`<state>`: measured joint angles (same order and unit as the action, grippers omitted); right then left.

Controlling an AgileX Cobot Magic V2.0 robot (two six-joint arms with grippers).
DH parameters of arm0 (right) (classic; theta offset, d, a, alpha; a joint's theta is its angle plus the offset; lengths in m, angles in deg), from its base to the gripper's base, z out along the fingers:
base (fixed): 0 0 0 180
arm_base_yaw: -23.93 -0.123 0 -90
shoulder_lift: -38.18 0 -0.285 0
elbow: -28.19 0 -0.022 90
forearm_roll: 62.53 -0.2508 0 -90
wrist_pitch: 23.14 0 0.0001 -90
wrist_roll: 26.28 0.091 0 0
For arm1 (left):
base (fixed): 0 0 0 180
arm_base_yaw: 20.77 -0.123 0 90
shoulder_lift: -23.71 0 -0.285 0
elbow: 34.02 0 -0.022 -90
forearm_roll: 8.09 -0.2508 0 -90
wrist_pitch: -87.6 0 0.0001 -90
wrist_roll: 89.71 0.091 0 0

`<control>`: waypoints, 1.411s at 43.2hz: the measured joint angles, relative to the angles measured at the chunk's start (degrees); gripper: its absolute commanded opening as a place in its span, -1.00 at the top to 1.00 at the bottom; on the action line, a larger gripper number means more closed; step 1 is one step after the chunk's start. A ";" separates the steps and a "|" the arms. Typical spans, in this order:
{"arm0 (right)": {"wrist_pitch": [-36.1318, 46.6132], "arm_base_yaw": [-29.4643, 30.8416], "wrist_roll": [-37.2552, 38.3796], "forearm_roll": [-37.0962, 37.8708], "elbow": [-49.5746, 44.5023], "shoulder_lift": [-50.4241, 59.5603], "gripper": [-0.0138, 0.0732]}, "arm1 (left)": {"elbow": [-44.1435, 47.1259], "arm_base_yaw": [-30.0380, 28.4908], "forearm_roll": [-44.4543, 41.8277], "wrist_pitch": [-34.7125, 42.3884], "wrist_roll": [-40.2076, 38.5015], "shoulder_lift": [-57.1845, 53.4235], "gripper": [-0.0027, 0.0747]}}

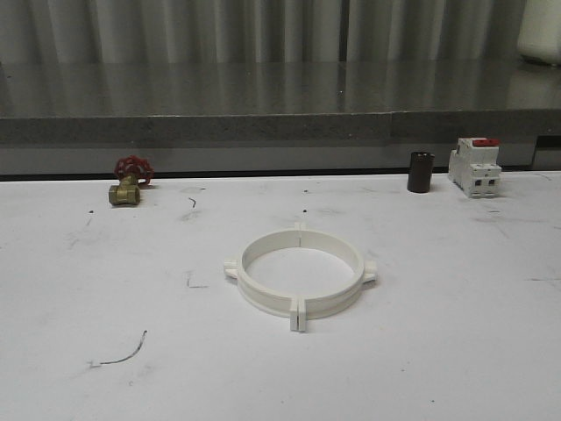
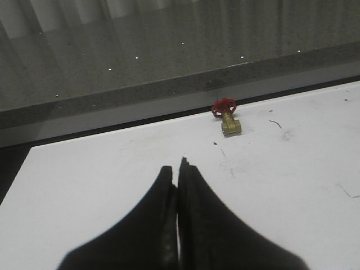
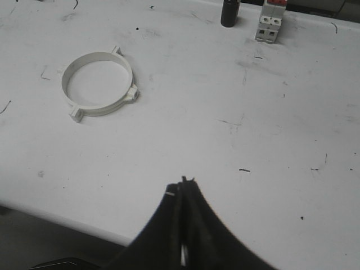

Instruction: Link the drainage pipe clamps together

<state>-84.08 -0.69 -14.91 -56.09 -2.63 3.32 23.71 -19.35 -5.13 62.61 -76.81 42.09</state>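
- White, scuffed table (image 1: pixel 456 351) under a grey ledge: our two clamps (image 1: pixel 301 274) lie mid-table, well clear of every edge, already meeting as one ring.
- Tabs touch at the near and far joints; whether they have truly snapped home we cannot tell from here.
- Left gripper (image 2: pixel 179 169) and right gripper (image 3: pixel 184 181) are both closed on nothing, away from the ring.
- Valve (image 1: pixel 129 182) and breaker (image 1: pixel 474 166) sit untouched at the far edge.
- We judge the joining essentially done.

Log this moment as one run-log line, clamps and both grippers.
clamps: joined as one ring, flat on table | left gripper: shut, empty, near valve | right gripper: shut, empty, apart from ring
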 measured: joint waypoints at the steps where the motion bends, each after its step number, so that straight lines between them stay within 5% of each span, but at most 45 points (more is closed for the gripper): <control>1: 0.00 0.00 0.00 0.00 0.00 0.00 0.84 | 1.00 -0.02 0.00 0.79 0.00 -0.81 0.98; 21: 0.00 0.00 0.00 0.00 0.00 0.00 0.84 | 19.72 -2.81 -1.36 14.33 -5.80 -10.86 0.98; 61: 0.00 0.00 -0.09 0.00 0.00 0.00 0.84 | 19.70 -0.84 -2.30 21.41 -9.07 -10.86 0.98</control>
<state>-84.08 -0.69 -14.99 -56.09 -2.63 3.32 43.41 -20.19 -7.43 84.02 -85.88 31.23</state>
